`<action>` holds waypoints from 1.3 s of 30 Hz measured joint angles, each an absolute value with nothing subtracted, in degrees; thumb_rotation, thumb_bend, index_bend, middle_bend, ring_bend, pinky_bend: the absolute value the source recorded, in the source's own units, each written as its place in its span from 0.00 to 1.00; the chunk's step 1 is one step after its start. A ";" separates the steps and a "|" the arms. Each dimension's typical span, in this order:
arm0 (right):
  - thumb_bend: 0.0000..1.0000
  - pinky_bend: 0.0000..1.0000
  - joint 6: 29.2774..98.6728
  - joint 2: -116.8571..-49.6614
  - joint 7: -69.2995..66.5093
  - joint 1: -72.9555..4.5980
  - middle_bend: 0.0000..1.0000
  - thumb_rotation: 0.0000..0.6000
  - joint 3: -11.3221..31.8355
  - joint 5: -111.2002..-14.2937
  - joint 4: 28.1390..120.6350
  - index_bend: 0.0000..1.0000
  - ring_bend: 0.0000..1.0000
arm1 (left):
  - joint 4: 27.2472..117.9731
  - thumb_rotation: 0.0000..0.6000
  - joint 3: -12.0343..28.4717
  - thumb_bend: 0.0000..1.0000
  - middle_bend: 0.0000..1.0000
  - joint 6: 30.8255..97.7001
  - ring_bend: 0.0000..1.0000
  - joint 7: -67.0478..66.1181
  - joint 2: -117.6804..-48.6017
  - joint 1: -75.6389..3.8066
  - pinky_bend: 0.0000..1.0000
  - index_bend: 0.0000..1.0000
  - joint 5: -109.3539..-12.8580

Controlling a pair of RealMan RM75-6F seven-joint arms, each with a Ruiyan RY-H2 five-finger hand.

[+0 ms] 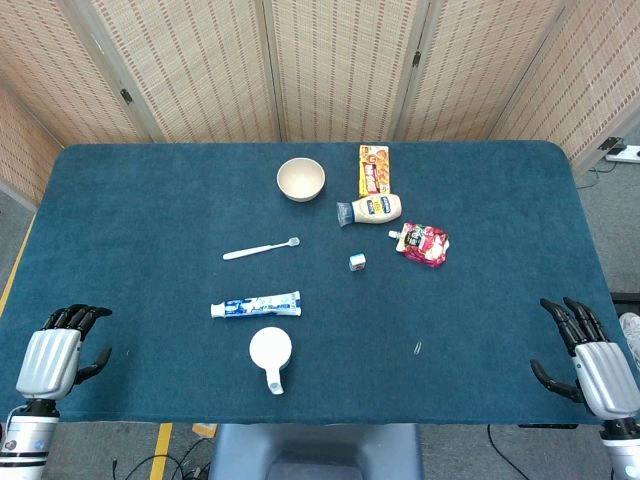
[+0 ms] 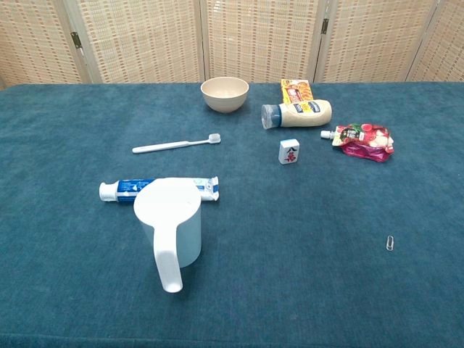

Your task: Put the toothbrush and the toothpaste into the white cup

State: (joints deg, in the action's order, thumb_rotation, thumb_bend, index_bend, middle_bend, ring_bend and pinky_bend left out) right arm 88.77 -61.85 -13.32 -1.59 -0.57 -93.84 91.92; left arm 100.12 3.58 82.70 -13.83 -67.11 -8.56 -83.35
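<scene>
The toothpaste (image 1: 256, 306) and toothbrush (image 1: 260, 249) lie sideways, the toothpaste just behind the white cup (image 1: 271, 350) near the bench's front edge. The left robot hand (image 1: 62, 348) is nearer than the right robot hand (image 1: 588, 357); both hold nothing, fingers apart.

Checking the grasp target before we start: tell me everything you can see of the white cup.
The white cup looks like smooth plastic, a plain round cup with one long handle that points toward the robot's edge of the table. It stands upright with its mouth open upward; nothing shows inside from the head view. It sits on the blue cloth near the front, just in front of the toothpaste, whose middle it hides in the chest view. Whether they touch is unclear. Neither hand is near it.
</scene>
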 measured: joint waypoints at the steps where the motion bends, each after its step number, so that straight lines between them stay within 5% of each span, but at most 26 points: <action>1: 0.24 0.08 88.75 -61.85 -13.30 -1.60 0.14 1.00 -0.58 -93.83 91.93 0.06 0.05 | 100.06 1.00 3.59 0.38 0.34 82.65 0.24 -13.81 -67.14 -8.59 0.26 0.31 -83.30; 23: 0.24 0.08 89.44 -61.09 -12.74 -1.58 0.14 1.00 -0.95 -95.21 92.62 0.06 0.07 | 97.72 1.00 8.15 0.38 0.34 76.75 0.26 -9.43 -67.38 -15.50 0.29 0.31 -82.55; 29: 0.24 0.08 89.75 -60.78 -12.03 -1.48 0.14 1.00 -1.19 -95.76 93.40 0.06 0.08 | 94.16 1.00 11.65 0.38 0.48 70.99 0.47 -7.33 -68.84 -21.83 0.52 0.33 -81.77; 39: 0.24 0.08 90.25 -60.15 -10.64 -1.21 0.14 1.00 -1.42 -96.31 94.77 0.06 0.09 | 85.86 1.00 17.00 0.38 0.73 55.07 0.68 -5.10 -73.46 -35.25 0.87 0.35 -73.87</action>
